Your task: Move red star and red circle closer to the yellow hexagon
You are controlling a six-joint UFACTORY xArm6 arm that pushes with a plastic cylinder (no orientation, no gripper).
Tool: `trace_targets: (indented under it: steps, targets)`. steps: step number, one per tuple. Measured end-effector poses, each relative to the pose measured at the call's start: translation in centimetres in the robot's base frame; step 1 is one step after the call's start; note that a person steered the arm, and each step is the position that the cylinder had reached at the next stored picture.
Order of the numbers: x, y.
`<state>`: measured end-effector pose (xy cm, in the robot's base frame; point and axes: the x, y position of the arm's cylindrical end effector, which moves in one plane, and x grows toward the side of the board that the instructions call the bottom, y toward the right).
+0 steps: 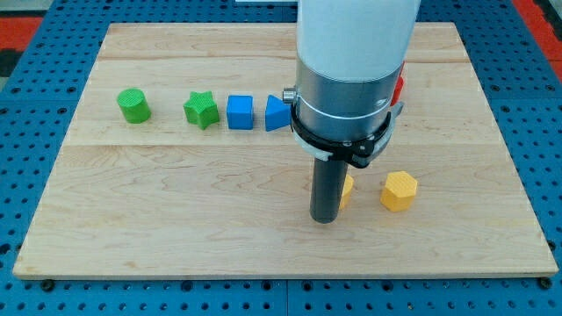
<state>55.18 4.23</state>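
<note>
The yellow hexagon sits at the view's lower right on the wooden board. My tip rests on the board just left of a second yellow block, which the rod mostly hides. A red block shows only as a sliver at the arm's right edge; its shape cannot be made out. No other red block shows; the arm hides that part of the board.
A row at the view's upper left holds a green cylinder, a green star, a blue cube and a blue block partly behind the arm. The wooden board's edges border a blue pegboard.
</note>
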Motion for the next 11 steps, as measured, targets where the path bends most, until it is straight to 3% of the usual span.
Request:
trace_targets:
  steps: [2,3,5,6,8,9,10,11]
  targets:
    - [0.4,-12.2]
    - [-2.2,-13.7]
    - [-10.8,-5.3]
    - [-11.0,4.7]
    - [-20.5,17.2]
    - [-27.4,18.9]
    - [-31.3,17.4]
    - [-30.8,13.8]
